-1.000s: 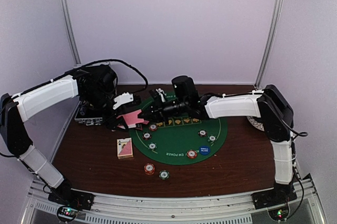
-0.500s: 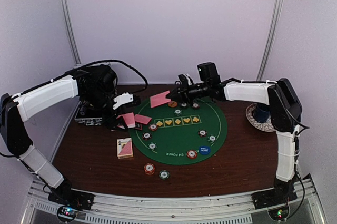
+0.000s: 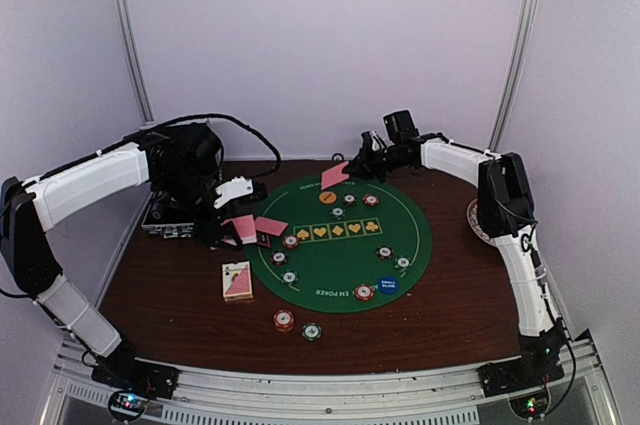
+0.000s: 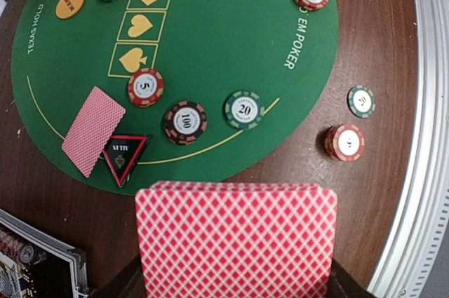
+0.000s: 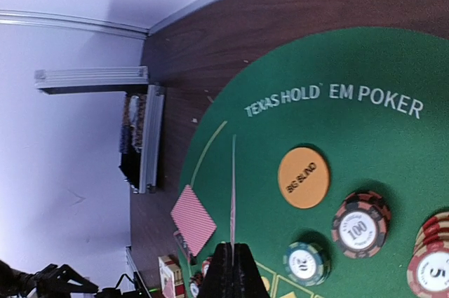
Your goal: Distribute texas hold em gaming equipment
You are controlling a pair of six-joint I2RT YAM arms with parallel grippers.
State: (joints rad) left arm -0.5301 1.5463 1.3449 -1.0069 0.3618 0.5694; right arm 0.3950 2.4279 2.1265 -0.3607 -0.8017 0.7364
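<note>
Item, right jaws: shut tight on one card [image 3: 335,176], held over the far rim of the mat [image 3: 345,263], near the orange disc [image 5: 303,177]. Item, left jaws: clamped on the deck [image 4: 235,238] above the mat's left edge, where a dealt card [image 4: 93,130] lay face down just beside the triangle [image 4: 124,156]. Step in hand, by my reckoning: dealing; the next move called for lowering the held card flat onto the far felt, clear of the chips [image 5: 360,226], before letting go.

Bright, diffuse light casts small soft shadows beside the poker chips [image 5: 359,226]; the top view looks slightly soft.
</note>
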